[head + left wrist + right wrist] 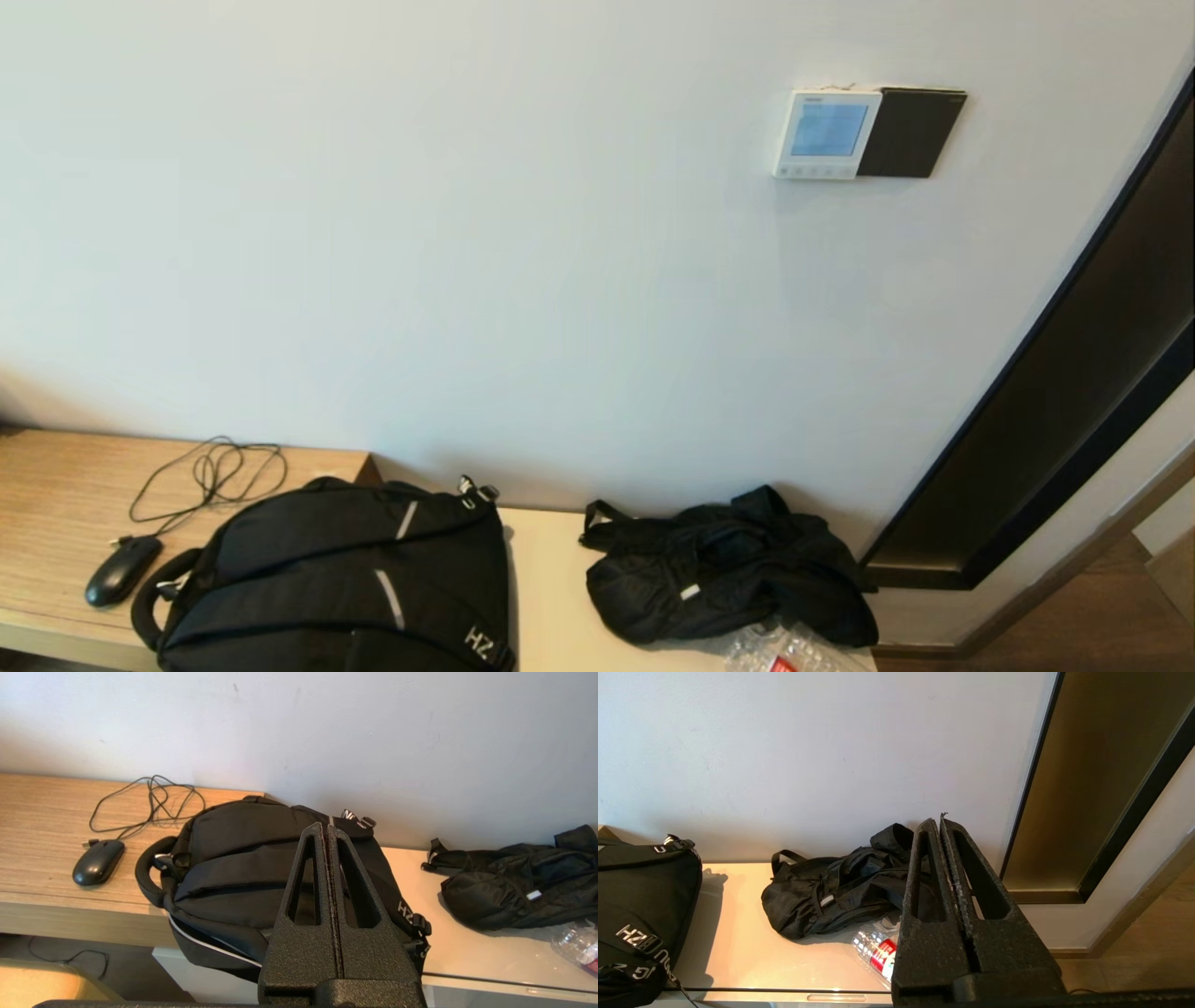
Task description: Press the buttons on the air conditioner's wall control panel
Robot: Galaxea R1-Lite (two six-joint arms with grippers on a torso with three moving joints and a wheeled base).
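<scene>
The white wall control panel (pixel 825 133) hangs high on the wall at the upper right in the head view, with a pale blue screen. Its row of tiny buttons (pixel 815 171) runs along its bottom edge. A plain black square panel (pixel 910 133) adjoins it on the right. Neither arm shows in the head view. My left gripper (pixel 326 827) is shut and empty, held back in front of the black backpack. My right gripper (pixel 937 820) is shut and empty, held back in front of the black bag near the door frame. Both are far below the panel.
A black backpack (pixel 345 579) and a crumpled black bag (pixel 728 569) lie on the low shelf (pixel 546 597). A black mouse (pixel 121 569) with its cord lies on the wooden desk (pixel 56 485) at the left. A plastic bottle (pixel 878 952) lies by the bag. A dark door frame (pixel 1074 392) stands at the right.
</scene>
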